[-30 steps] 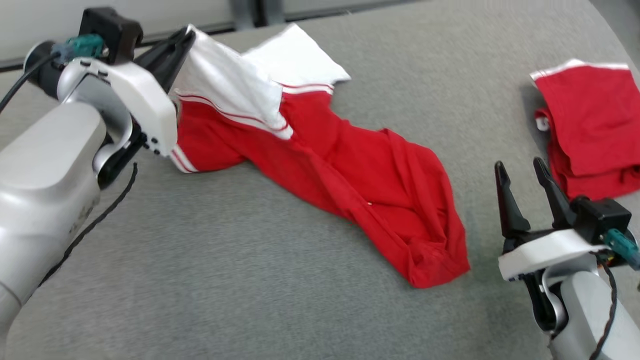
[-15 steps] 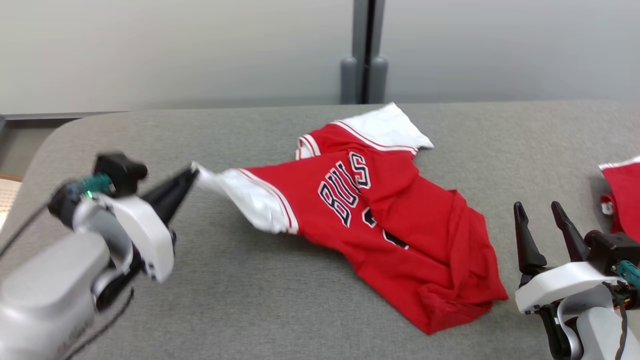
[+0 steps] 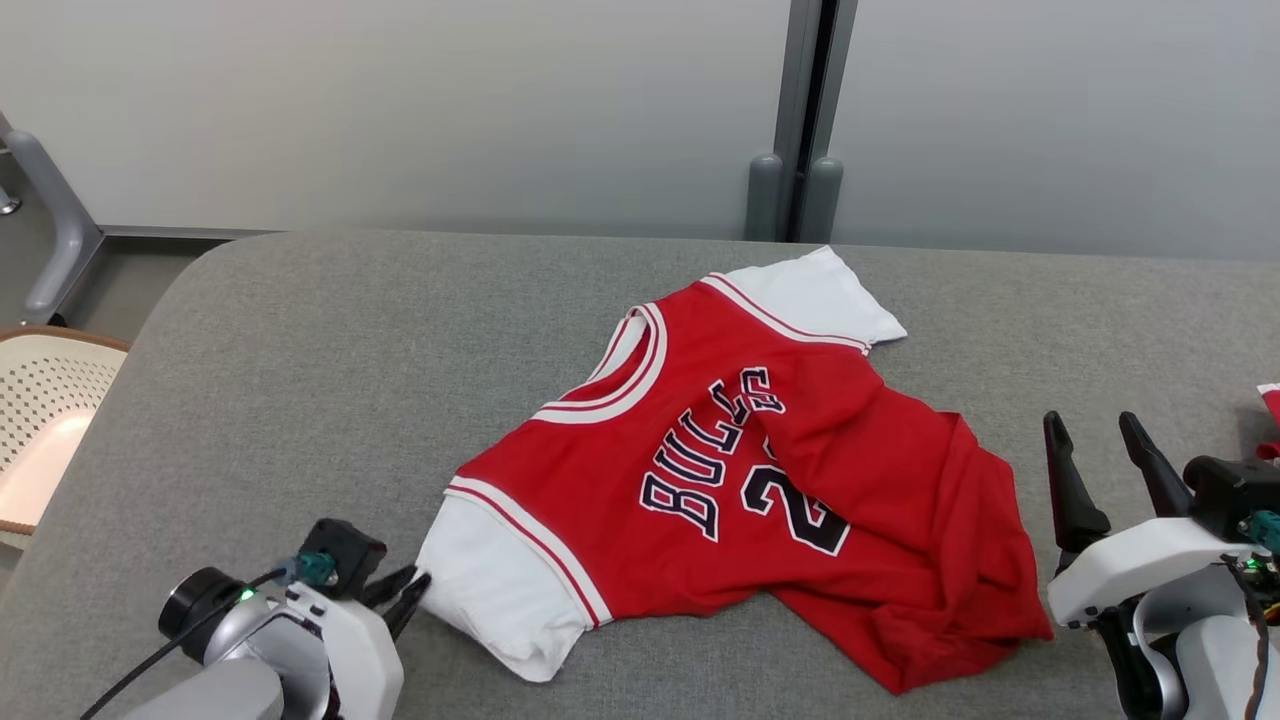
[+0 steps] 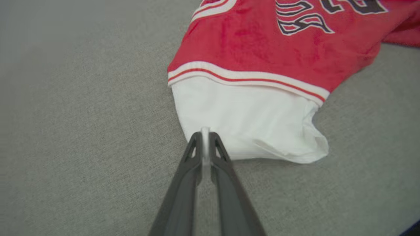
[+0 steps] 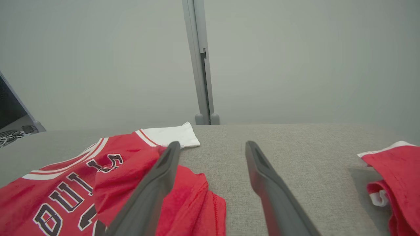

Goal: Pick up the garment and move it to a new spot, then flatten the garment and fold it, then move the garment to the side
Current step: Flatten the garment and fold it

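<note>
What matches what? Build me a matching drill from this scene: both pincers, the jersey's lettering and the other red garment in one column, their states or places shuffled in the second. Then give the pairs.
Column one
1. left pincer
2. right pincer
3. jersey lettering
4. second red garment

Column two
A. open, holding nothing
B. dark with a white outline
C. folded at the far right of the grey surface
D. shut on the white sleeve

Pairs: 1-D, 2-A, 3-B, 4-C.
</note>
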